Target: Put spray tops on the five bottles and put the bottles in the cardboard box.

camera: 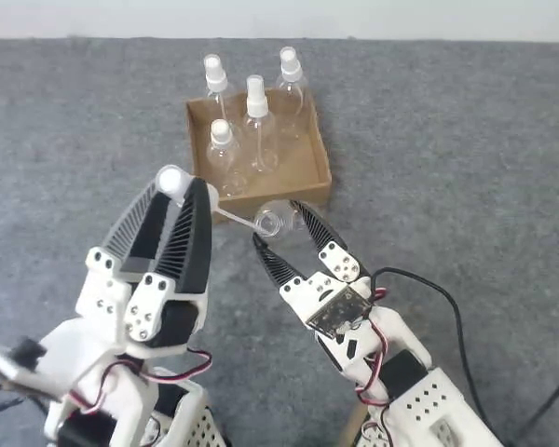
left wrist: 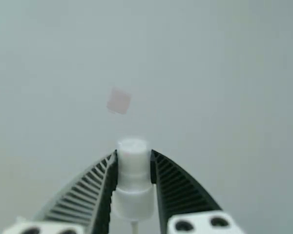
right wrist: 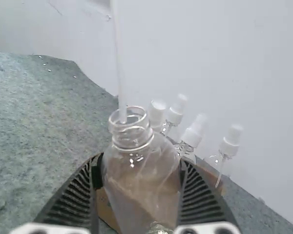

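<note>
My left gripper (camera: 174,191) is shut on a white spray top (left wrist: 133,170), held up high; its thin dip tube (camera: 233,217) runs down toward the mouth of a clear open bottle (right wrist: 136,170). My right gripper (camera: 284,223) is shut on that bottle (camera: 275,219), just in front of the cardboard box (camera: 309,191). In the right wrist view the tube (right wrist: 119,58) enters the bottle neck. Several capped bottles (camera: 257,121) stand in the box, also seen as capped bottles (right wrist: 185,134) behind the held one.
Grey carpet-like cloth (camera: 466,149) covers the table all round the box. A black cable (camera: 447,298) loops beside the right arm's base. A pale wall (right wrist: 210,48) rises behind the box.
</note>
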Robot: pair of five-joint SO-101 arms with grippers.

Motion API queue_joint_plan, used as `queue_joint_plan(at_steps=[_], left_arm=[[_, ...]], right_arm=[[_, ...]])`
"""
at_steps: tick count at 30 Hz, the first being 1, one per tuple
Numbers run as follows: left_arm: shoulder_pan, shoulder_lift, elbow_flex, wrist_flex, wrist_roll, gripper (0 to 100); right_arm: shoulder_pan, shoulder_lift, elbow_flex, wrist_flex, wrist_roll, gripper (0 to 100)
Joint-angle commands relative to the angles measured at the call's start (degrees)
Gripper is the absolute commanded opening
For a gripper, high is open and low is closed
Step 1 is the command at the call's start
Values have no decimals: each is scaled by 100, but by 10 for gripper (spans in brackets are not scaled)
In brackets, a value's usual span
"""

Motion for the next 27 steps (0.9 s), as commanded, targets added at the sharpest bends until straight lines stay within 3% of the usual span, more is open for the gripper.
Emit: queue_joint_plan(at_steps=[1,7,19,23,27], left_arm=[[18,-79,4,18,18,12],[9,-79,286,0,-105,12],[308,-79,1657,-862,-703,12],[536,-88,1640,-905,-844,12],[316,-88,1042,-976,-809,12]], right_arm=[[92,-119,132,-127,-26,6],[92,-119,132,-127,-26,6],[92,-119,132,-127,-26,6],[92,-119,132,-127,-26,6],[92,-110,132,-127,-26,6]])
